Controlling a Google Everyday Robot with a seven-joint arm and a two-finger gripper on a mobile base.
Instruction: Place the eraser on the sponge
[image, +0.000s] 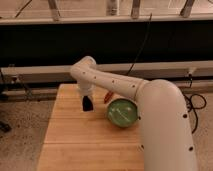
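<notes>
— Where is the hand?
— The hand (87, 103) hangs from the white arm (150, 110) over the worktop (75, 140). It is close to the far edge and somewhat left of the middle.
— Open or closed?
— I cannot tell. Its lower end reads as one dark shape.
— And the eraser?
— There is a small black block shape at the bottom of the hand, low over the boards near the far edge. Whether that is the eraser or part of the hand itself, I cannot tell.
— What else is on the worktop?
— A green bowl (121, 113) sits right of the hand, near the middle of the worktop, with the arm crossing its right side. A small reddish-orange thing (107, 97) lies between hand and bowl, just beyond the bowl's far rim.
</notes>
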